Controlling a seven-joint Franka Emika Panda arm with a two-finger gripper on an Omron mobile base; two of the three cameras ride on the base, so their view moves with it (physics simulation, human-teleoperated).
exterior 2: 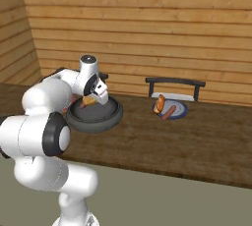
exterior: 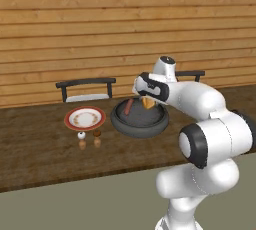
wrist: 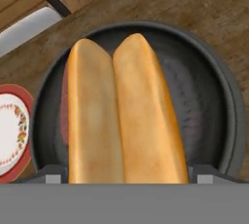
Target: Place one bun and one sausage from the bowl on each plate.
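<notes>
Over the dark bowl (exterior: 139,120), midway through: one plate served, one bare.
Left, the red-rimmed plate (exterior: 85,118) lies bare; centre, the gripper (wrist: 124,177) is clamped on a bun (wrist: 121,116) above the bowl, a sausage (exterior: 129,106) beside it; right, the blue plate (exterior 2: 178,111) holds both. The bun leaves the fingertips in view.

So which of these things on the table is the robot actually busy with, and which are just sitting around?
Part of the job:
- dark bowl
- bun in the end effector
- sausage in the bowl
- red-rimmed plate, bare
- blue plate, bun and sausage already on it

Just lying about:
- two small shakers
- chairs behind the table
</notes>
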